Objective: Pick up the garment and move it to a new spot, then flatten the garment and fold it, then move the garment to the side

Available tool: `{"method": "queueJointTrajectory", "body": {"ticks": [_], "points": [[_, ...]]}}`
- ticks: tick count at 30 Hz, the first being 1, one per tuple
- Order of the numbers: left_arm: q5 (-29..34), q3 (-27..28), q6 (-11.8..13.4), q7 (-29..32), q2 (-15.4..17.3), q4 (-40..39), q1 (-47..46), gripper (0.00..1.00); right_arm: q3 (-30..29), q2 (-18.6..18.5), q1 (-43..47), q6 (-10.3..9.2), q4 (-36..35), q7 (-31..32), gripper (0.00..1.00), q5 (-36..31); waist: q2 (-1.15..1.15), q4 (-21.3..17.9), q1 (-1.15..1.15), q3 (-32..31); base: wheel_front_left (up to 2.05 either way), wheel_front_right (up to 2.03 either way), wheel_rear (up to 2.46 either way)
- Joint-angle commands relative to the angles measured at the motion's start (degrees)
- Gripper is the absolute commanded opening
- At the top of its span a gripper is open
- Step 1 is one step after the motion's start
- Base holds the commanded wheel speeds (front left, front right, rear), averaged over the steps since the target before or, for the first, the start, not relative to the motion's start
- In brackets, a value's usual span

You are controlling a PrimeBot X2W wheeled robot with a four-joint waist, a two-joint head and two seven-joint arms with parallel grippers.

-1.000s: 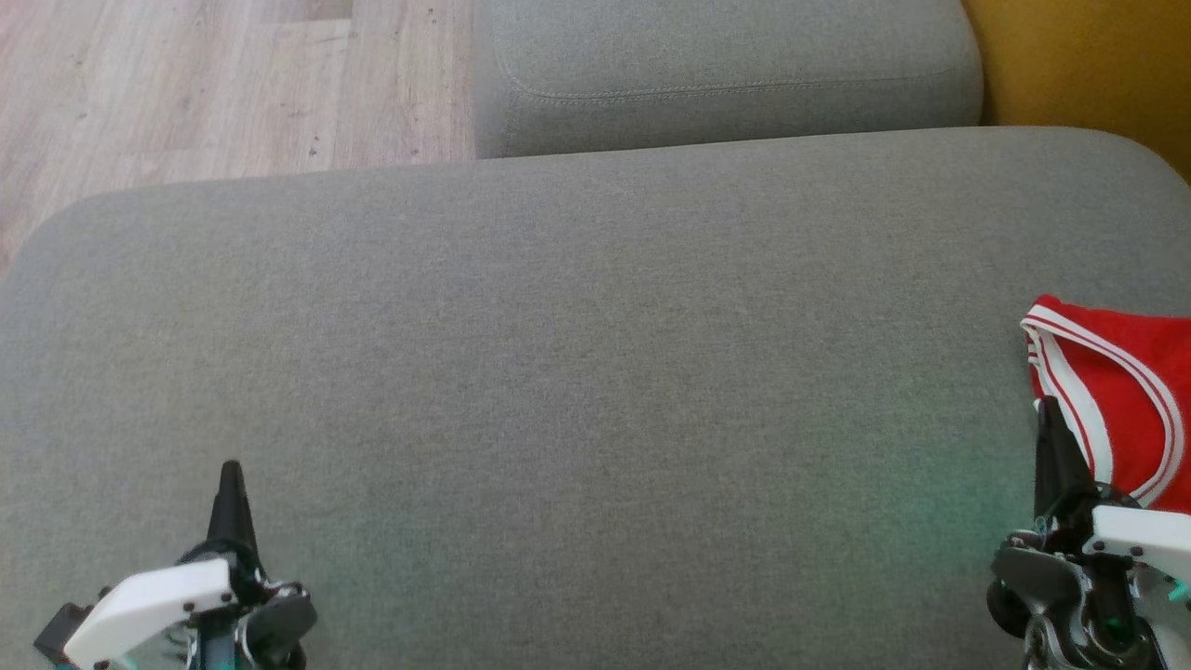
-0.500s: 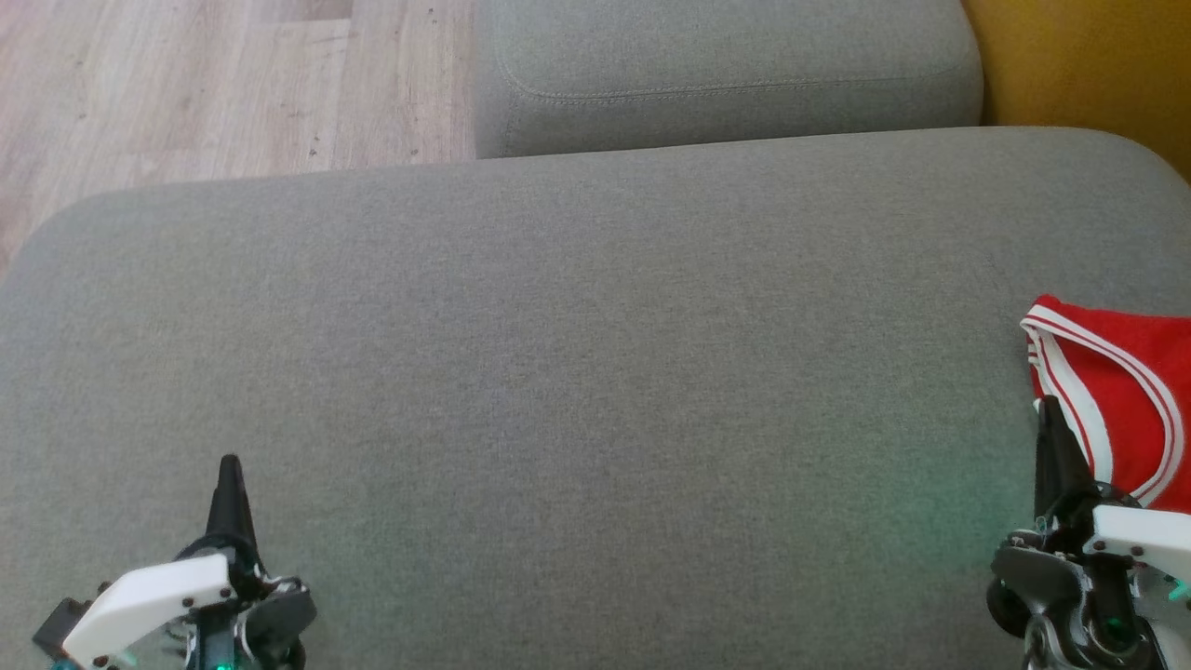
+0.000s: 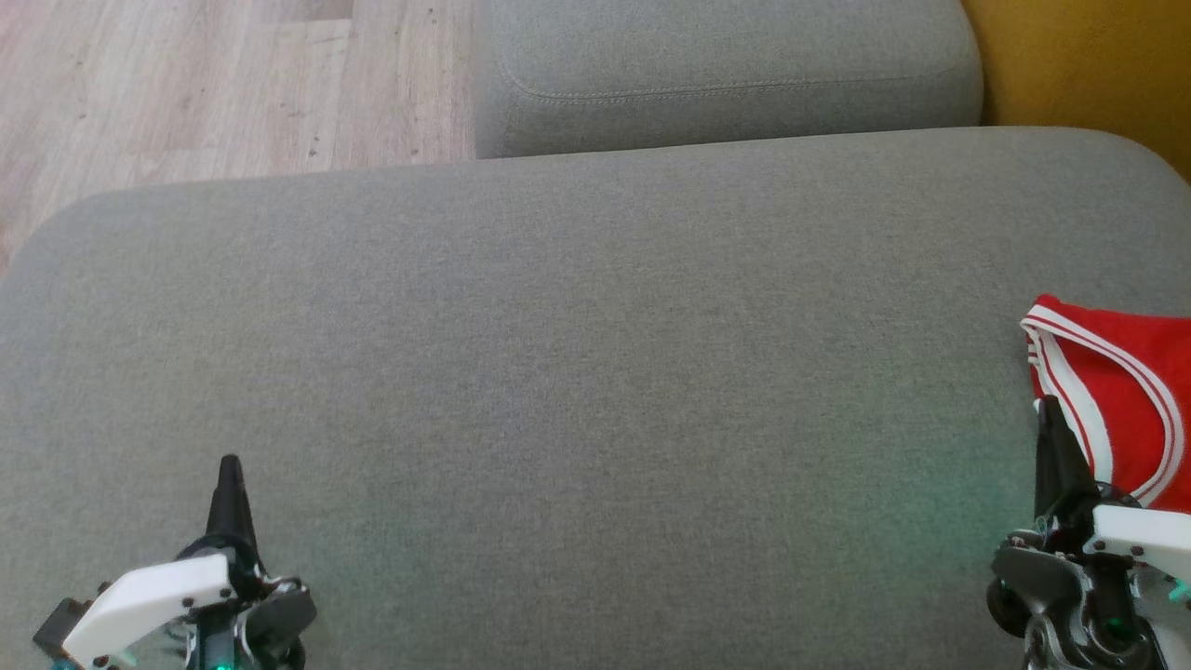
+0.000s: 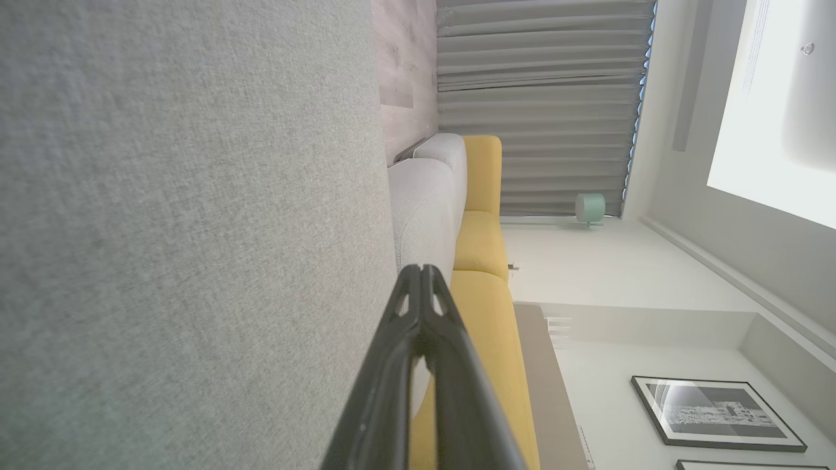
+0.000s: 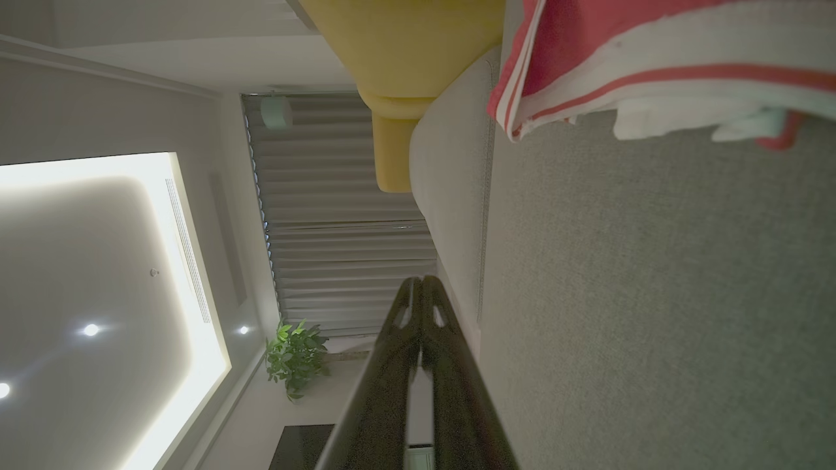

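Left hand [image 3: 230,473] and right hand [image 3: 1048,414] are closed, empty; the garment [image 3: 1130,372] lies at the cushion's [image 3: 595,372] right edge (open the right, then pinch its trim).

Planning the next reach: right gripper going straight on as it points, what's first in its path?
Way looks free nearby. The right gripper, shut, points low along the grey cushion; the red garment lies beside that line, on its right, not in it. Depth beyond is unclear.
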Motion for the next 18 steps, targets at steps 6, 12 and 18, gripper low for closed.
{"method": "queueJointTrajectory", "body": {"ticks": [6,12,18], "points": [[-0.3,2.4,-0.4,0.4,0.3,-2.1,-2.7,0.00,1.2,-0.3,-3.2,-0.04,-2.3,0.3,0.00,0.4,0.00,0.0,0.00,0.0,0.00,0.00,0.00],[-0.3,2.4,-0.4,0.4,0.3,-2.1,-2.7,0.00,1.2,-0.3,-3.2,-0.04,-2.3,0.3,0.00,0.4,0.00,0.0,0.00,0.0,0.00,0.00,0.00],[-0.3,2.4,-0.4,0.4,0.3,-2.1,-2.7,0.00,1.2,-0.3,-3.2,-0.04,-2.3,0.3,0.00,0.4,0.00,0.0,0.00,0.0,0.00,0.00,0.00]]}}
